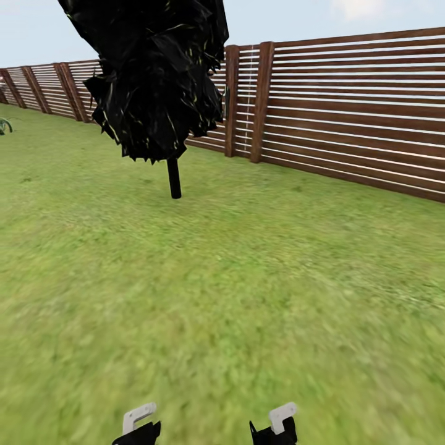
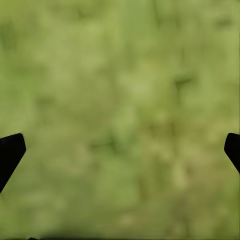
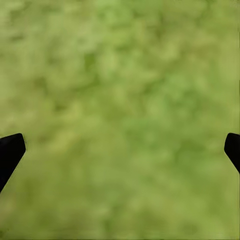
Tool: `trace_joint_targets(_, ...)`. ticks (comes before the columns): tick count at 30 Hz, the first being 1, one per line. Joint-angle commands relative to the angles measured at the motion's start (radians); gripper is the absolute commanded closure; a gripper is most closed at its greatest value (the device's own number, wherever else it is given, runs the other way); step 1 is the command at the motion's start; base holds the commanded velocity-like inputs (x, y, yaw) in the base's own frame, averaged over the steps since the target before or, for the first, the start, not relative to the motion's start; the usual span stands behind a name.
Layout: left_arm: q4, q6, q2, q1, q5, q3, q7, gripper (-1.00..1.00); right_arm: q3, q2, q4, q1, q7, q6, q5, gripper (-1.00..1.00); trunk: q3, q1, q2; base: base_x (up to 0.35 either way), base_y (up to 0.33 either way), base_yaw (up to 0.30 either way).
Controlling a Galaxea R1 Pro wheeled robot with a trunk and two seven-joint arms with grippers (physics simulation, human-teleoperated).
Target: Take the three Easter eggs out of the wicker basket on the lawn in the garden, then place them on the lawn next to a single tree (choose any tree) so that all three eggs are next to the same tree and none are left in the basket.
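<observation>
Flat green grass lawn (image 1: 247,296): fills the foreground, eggs and basket unseen. Dark thin-trunked tree (image 1: 174,178): before the brown slatted wooden fence (image 1: 358,111). Left gripper (image 2: 120,150), right gripper (image 3: 120,150): fingers spread apart, empty, above grass.

We see a dark thin-trunked tree (image 1: 153,80) ahead and a little to the left, its near-black, flat-paneled foliage flecked with yellow-green and hanging low over a short black trunk. Behind it we find a brown horizontal-slat wooden fence (image 1: 346,105) running from the far left across to the right edge, with thick upright posts; two of these posts stand close together just right of the tree's crown. Above the fence we make out pale blue sky (image 1: 290,18) with a faint cloud. At the far left edge a small green plant (image 1: 5,125) shows.
</observation>
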Motion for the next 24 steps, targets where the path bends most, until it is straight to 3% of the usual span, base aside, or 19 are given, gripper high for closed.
trace_joint_targets(1,-0.002,0.006,0.0,0.0,0.007,-0.002,0.005,-1.0,0.003,0.0,0.0,0.0,-0.001,-0.002,0.0,-1.0,-0.002,0.0,0.0,0.0,0.0,0.21)
trace_joint_targets(24,-0.002,0.006,0.0,0.0,0.007,-0.002,0.005,-1.0,0.003,0.0,0.0,0.0,-0.002,-0.002,0.0,-1.0,-0.032,0.0,0.0,0.0,0.0,0.19)
